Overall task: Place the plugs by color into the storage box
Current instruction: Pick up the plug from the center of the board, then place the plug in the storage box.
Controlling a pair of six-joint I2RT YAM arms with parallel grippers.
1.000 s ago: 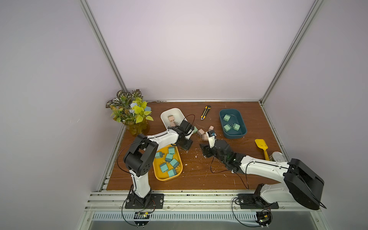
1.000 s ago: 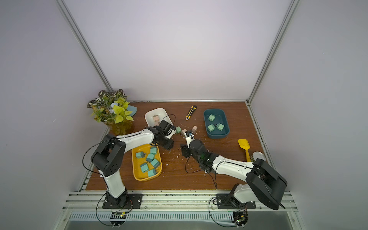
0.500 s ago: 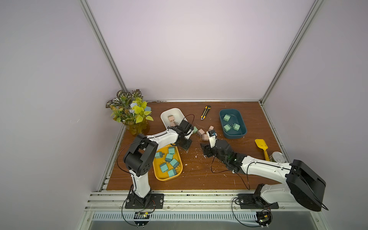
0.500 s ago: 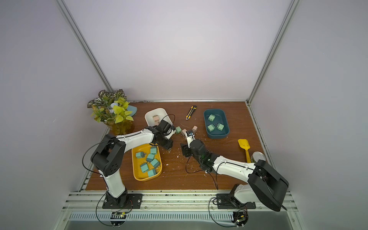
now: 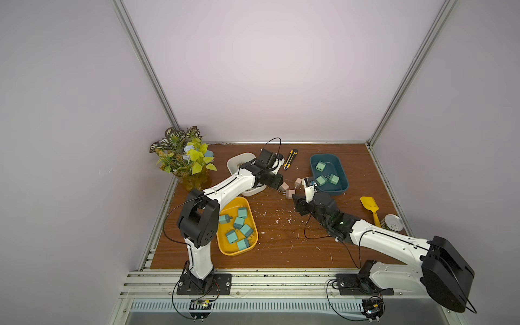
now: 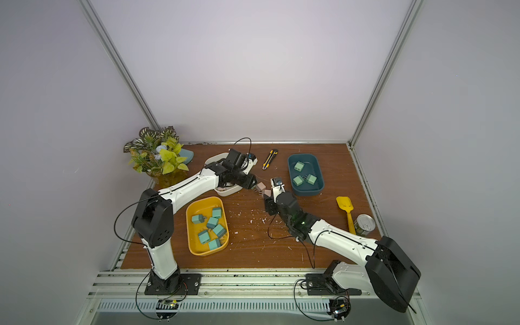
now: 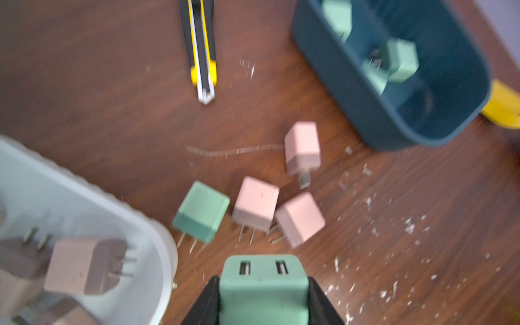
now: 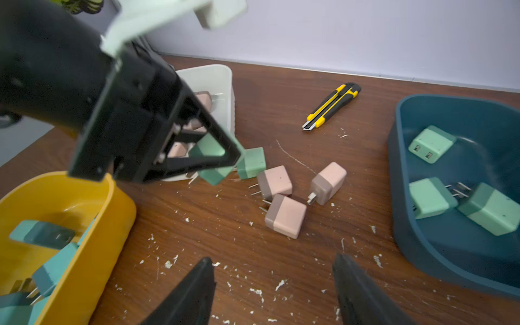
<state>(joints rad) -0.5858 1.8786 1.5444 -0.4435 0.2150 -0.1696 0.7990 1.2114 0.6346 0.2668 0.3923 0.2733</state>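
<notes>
My left gripper (image 7: pixel 263 281) is shut on a mint green plug (image 7: pixel 263 292), held just above the table beside the white box (image 7: pixel 84 197) of pink plugs. Ahead of it on the wood lie another mint green plug (image 7: pixel 201 211) and three pink plugs (image 7: pixel 256 204). The right wrist view shows the same loose group, with one pink plug (image 8: pixel 285 216) nearest. My right gripper (image 8: pixel 271 260) is open over bare wood, short of that group. The dark teal box (image 5: pixel 342 185) holds three mint green plugs. The yellow tray (image 5: pixel 225 247) holds several teal-blue plugs.
A yellow-black utility knife (image 5: pixel 291 159) lies at the back between the white and dark teal boxes. A yellow toy shovel (image 5: pixel 370 208) and a tin can (image 5: pixel 392 222) sit at the right edge. A potted plant (image 5: pixel 183 157) fills the back left corner. White crumbs litter the middle.
The left jaws have closed on the mint green plug. The right gripper has edged slightly toward the loose plugs and opened a little wider.
</notes>
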